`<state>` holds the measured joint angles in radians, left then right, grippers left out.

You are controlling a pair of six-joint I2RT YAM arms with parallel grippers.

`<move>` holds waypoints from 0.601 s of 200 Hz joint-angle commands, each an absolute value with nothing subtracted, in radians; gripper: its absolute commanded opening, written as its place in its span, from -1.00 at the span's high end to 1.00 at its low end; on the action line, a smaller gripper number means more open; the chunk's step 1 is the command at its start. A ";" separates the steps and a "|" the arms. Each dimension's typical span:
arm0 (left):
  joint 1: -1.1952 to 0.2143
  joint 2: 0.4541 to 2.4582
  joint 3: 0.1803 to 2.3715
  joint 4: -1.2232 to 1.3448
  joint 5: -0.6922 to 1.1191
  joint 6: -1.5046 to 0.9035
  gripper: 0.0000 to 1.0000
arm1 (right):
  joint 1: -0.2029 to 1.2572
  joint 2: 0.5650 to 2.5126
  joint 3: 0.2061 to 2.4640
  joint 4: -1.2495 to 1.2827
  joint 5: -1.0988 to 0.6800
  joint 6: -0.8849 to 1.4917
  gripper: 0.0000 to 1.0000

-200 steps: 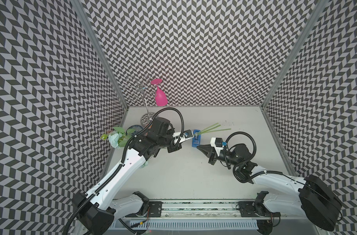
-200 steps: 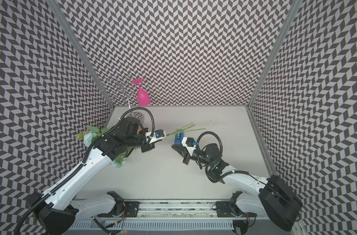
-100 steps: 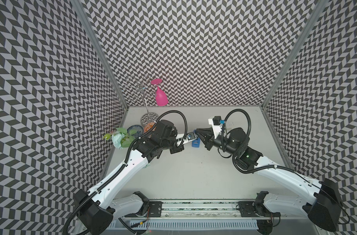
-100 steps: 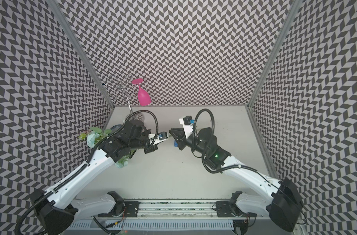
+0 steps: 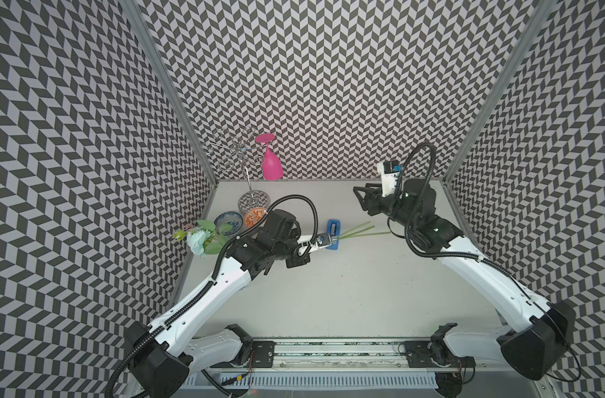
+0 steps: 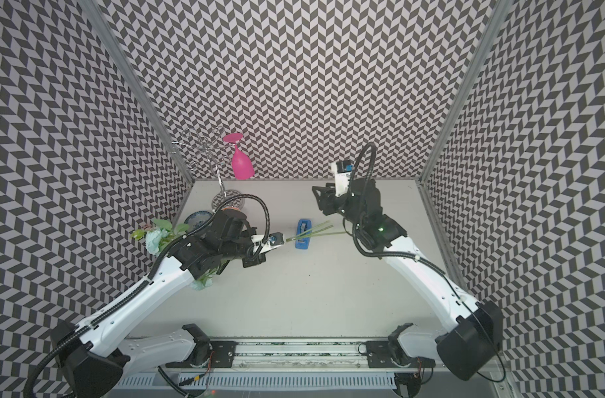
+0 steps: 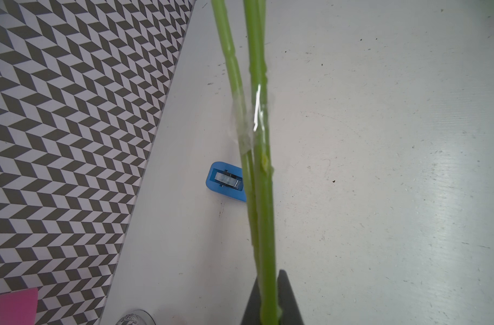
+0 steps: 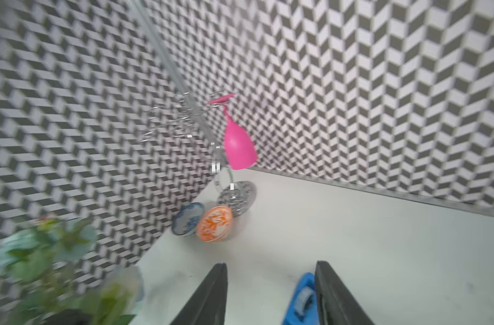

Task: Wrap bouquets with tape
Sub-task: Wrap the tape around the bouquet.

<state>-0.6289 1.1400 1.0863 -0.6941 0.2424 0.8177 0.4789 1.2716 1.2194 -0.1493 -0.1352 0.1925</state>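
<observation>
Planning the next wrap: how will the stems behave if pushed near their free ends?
Likely springy: the stems are long and thin, clamped only at the left gripper, free ends fanning apart. The clear tape band probably keeps two moving together. Being so slender, they probably bend aside easily.

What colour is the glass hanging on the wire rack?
Pink glass, clearest in a top view.

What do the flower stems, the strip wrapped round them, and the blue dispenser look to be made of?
Stems: likely moulded plastic, matte green, with seam ridges and small nubs. Strip: clear glossy tape, judging by the bright glare line and its see-through wrinkles. Dispenser: smooth blue plastic, probably hard, with rounded corners; the roll in its slot looks greyish and shiny.
</observation>
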 commanded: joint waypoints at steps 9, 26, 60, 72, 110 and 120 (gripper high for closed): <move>-0.631 1.129 1.104 -0.716 0.270 0.840 1.00 | 0.476 0.946 1.023 -0.089 -0.416 -0.105 -0.11; -0.618 1.161 1.135 -0.730 0.285 0.839 1.00 | 0.494 0.726 0.713 0.255 -0.661 -0.046 -0.16; -0.602 1.212 1.198 -0.768 0.331 0.833 1.00 | 0.707 0.659 0.364 0.677 -0.636 -0.006 -0.17; -0.600 1.205 1.200 -0.771 0.343 0.830 1.00 | 0.791 0.757 0.361 0.667 -0.509 -0.083 -0.18; -0.595 1.179 1.198 -0.773 0.349 0.824 1.00 | 0.804 1.002 0.422 0.767 -0.256 -0.114 -0.15; -0.595 1.174 1.200 -0.772 0.353 0.825 1.00 | 0.803 1.043 0.411 0.844 -0.203 -0.094 -0.15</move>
